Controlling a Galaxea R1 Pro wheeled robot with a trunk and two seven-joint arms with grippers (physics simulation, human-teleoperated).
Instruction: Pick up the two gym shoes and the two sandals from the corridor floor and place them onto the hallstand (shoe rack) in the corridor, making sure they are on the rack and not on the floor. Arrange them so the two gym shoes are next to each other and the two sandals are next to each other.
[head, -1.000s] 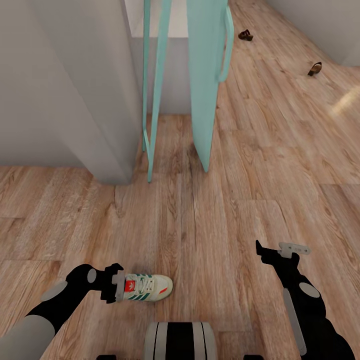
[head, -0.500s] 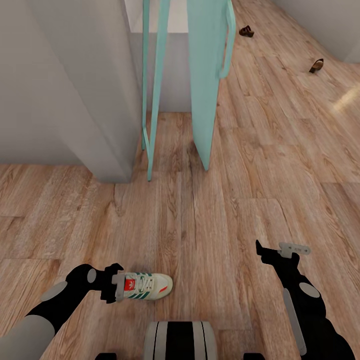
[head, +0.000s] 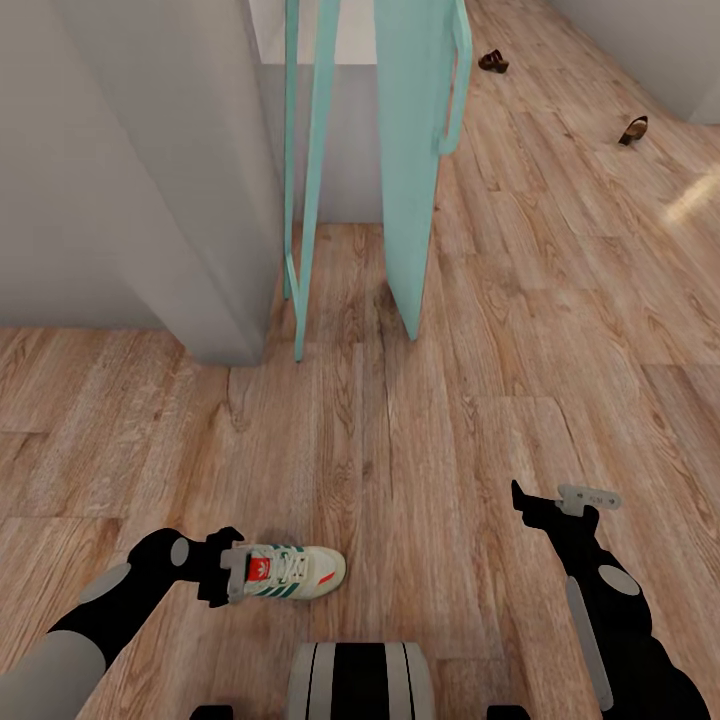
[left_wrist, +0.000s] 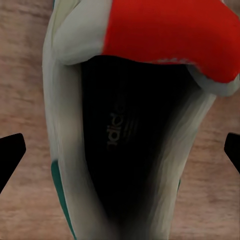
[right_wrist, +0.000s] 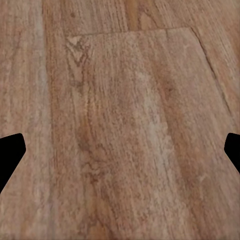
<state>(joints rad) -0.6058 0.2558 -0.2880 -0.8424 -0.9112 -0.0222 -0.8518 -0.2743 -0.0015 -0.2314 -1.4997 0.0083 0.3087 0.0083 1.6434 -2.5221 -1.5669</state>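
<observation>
One gym shoe, white with green stripes and a red tongue tab, lies on the corridor floor close in front of my base. My left gripper is at its heel, open, with a finger on each side. In the left wrist view the gym shoe shows its dark opening between the wide-apart fingertips. My right gripper hangs open over bare planks, as the right wrist view's floor confirms. Two brown sandals lie far off down the corridor, apart from each other.
A grey wall corner juts out at the left. A teal door stands ajar ahead, with its teal frame beside it. A pale wall closes the far right. Open floor stretches to the right of the door.
The whole picture shifted slightly at first, so the camera moved. The left gripper has shifted a touch left, away from the shoe's toe. The right arm has held still.
</observation>
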